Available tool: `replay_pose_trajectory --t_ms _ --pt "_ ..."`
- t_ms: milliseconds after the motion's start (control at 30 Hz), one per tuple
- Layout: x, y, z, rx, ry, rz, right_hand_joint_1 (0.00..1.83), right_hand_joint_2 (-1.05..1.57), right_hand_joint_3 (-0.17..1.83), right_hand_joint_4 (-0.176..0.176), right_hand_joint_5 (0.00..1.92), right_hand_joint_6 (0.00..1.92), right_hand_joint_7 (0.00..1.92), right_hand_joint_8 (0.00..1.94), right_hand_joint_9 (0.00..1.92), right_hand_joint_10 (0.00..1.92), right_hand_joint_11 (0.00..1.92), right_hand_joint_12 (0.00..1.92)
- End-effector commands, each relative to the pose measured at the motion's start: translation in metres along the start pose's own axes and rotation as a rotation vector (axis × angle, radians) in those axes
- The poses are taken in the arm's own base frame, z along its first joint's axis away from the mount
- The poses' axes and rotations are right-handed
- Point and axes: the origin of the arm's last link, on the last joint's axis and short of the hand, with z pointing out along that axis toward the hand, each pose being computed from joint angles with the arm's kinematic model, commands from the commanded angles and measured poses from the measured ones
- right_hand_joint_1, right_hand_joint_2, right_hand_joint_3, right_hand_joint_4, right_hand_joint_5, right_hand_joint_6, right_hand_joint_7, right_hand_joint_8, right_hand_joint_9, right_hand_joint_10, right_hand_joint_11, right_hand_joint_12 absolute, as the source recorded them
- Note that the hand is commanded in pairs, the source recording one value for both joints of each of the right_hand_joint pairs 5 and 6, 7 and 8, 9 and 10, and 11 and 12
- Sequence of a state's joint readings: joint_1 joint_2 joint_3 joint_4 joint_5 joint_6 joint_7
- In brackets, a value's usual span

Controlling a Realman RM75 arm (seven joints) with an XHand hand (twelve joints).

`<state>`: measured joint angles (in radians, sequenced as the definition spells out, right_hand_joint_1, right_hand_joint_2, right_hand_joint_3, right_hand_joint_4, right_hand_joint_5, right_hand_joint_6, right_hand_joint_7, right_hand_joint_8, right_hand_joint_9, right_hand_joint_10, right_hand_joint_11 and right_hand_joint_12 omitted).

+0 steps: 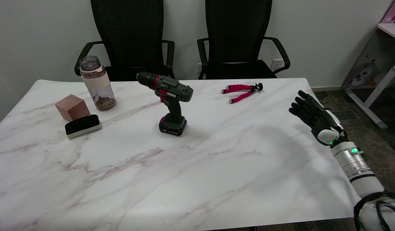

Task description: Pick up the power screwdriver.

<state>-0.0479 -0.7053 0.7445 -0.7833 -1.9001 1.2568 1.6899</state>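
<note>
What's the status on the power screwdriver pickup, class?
Robot hand open, over table's right edge. Power screwdriver upright, untouched, mid-table. Path between clear.

The right hand (313, 115) has black fingers and a black back, with a white panel along its outer edge and a rounded white shell at the wrist. Below it sits a ribbed silver metal collar carrying a small lit green lamp, followed by a black ring and a smooth white cylindrical forearm. Black cables loop around the arm's lower white segment.

High near-side view across table (216, 179)
</note>
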Motion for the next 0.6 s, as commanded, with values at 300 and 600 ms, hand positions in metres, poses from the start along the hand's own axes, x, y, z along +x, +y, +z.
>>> replay_pose_trajectory --t_ms 300,600 --pt "-0.139 0.004 0.091 0.018 -0.296 0.115 0.92 -0.53 0.66 0.093 0.21 0.21 0.21 0.21 0.30 0.30 0.38 0.38" --pt "-0.209 0.019 0.116 0.003 -0.301 0.186 0.92 -0.50 0.66 0.101 0.20 0.20 0.20 0.20 0.30 0.30 0.38 0.38"
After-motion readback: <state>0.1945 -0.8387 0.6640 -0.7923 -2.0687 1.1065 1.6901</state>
